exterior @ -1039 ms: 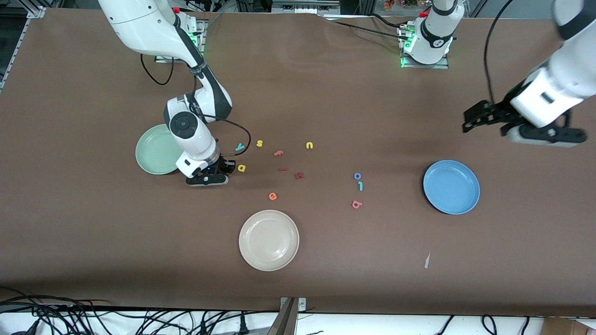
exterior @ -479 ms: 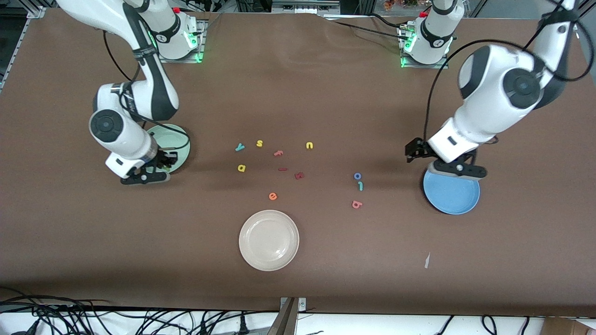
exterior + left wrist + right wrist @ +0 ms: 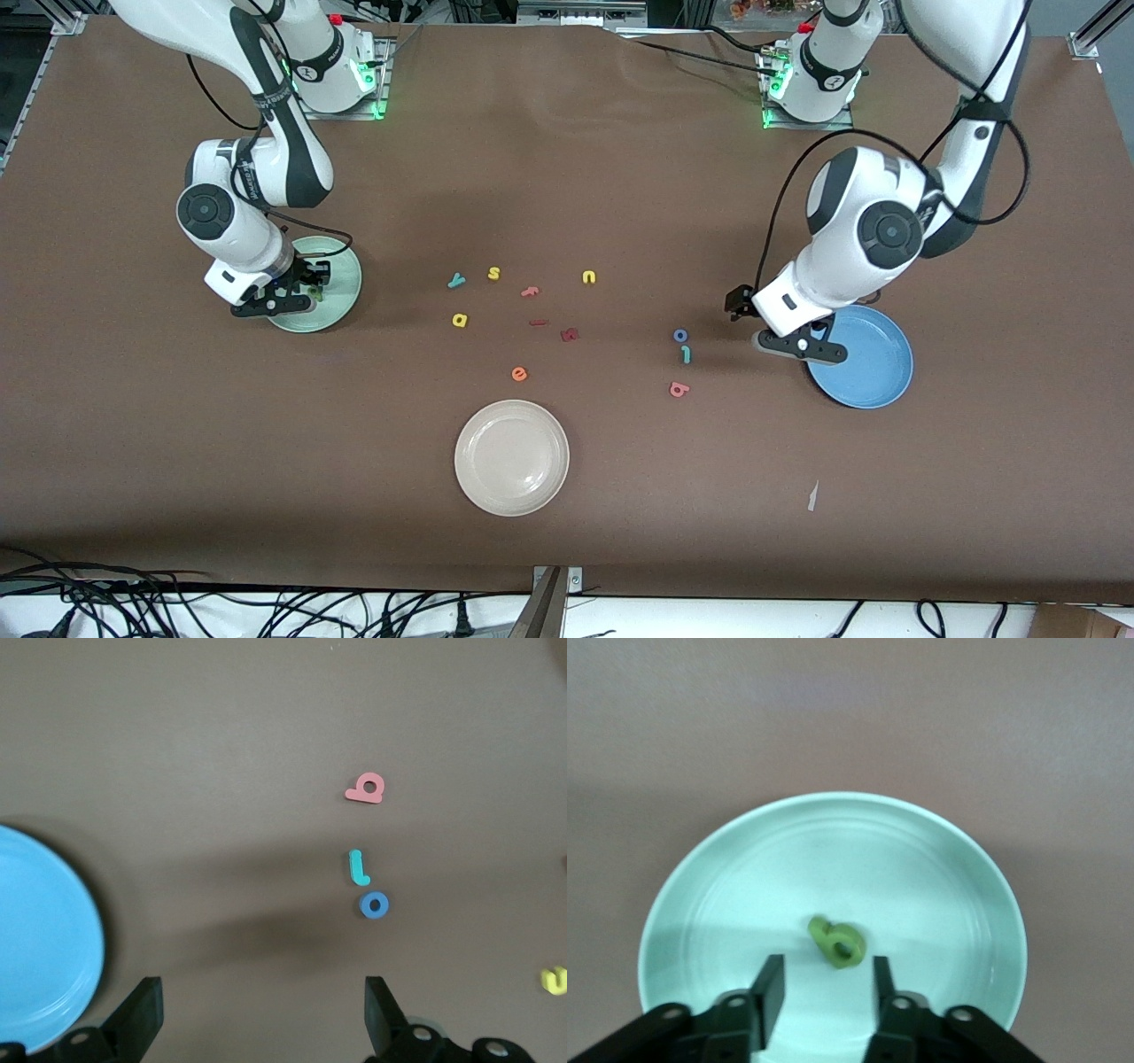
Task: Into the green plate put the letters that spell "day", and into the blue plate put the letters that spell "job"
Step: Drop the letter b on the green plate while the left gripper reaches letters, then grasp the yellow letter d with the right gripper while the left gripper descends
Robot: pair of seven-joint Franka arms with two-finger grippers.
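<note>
Now 1 green "d" (image 3: 837, 942) in green plate (image 3: 726, 877)

A brown table (image 3: 567, 532) fills nearly the whole front view, evenly lit. Along its edge at 6 o'clock, black cables (image 3: 133, 602) tangle over a pale floor. Metal framing (image 3: 580, 11) shows at 12 o'clock. A small paper scrap (image 3: 812, 496) lies at 4 o'clock.

The right arm covered the green plate (image 3: 341, 292) from about 9 o'clock in the front view; the left gripper (image 3: 802, 347) overlapped the blue plate (image 3: 873, 363) at 10 o'clock. The left wrist view's edge cropped that plate.
</note>
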